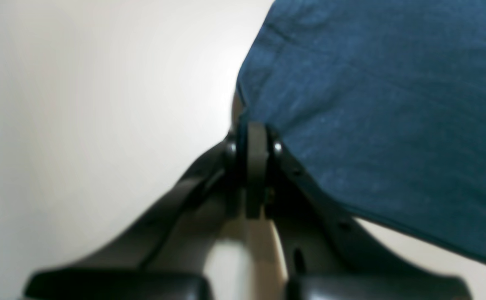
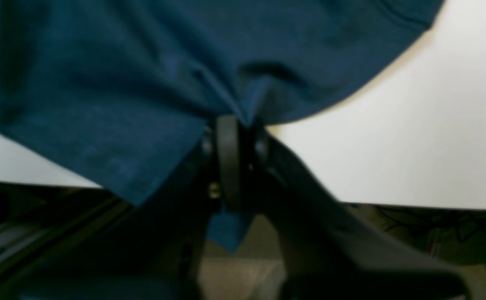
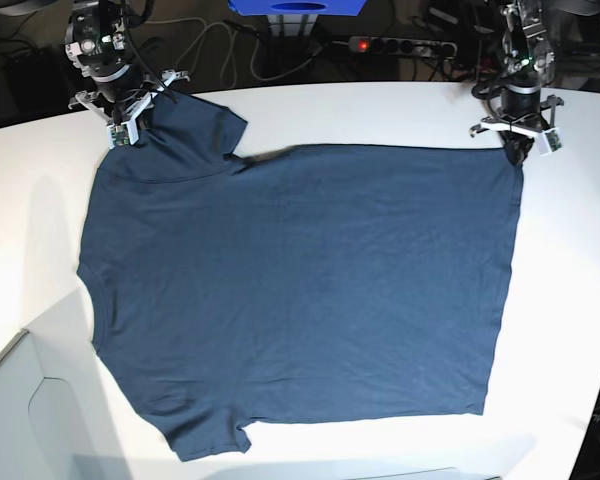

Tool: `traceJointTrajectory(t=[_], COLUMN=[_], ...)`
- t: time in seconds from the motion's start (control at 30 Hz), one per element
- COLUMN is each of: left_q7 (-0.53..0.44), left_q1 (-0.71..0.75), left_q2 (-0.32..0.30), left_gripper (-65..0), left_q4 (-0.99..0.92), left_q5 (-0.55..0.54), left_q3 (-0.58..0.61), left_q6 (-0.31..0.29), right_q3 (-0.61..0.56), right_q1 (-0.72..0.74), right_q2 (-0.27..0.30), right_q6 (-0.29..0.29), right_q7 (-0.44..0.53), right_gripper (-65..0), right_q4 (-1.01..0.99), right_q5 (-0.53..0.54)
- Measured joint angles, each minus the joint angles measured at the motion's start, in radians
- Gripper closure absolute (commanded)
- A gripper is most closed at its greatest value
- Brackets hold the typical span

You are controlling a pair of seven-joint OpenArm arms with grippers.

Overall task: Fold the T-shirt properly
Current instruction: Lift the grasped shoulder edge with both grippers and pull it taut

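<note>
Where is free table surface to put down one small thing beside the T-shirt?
The table is bare beyond the T-shirt hem on the base view's right, and past its collar on the left. The far corners are crowded: each end effector grips cloth there.

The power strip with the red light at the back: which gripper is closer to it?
Left. The left gripper is just right of the power strip; the right gripper is far across the T-shirt.
</note>
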Motion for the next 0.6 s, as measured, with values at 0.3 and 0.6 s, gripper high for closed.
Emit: traceJointTrajectory(t=[0.3, 0.6], left_q7=[0.024, 0.02], left_q1=[0.072, 0.152], left_q2=[0.034, 0.035], left_gripper=[0.0, 0.0], left_q4=[0.109, 0.204], left_q5=[0.003, 0.003], left_q3=[-0.063, -0.07], left_q6=[0.004, 0.004], right_q3=[-0.001, -0.001], right_q1=[-0.068, -0.11], right_q2=[-0.002, -0.008], right_q6=[0.003, 0.003], right_q7=[-0.09, -0.084], right_gripper=[-0.1, -0.1], right_q4=[0.144, 0.232], right_q5=[-0.063, -0.173])
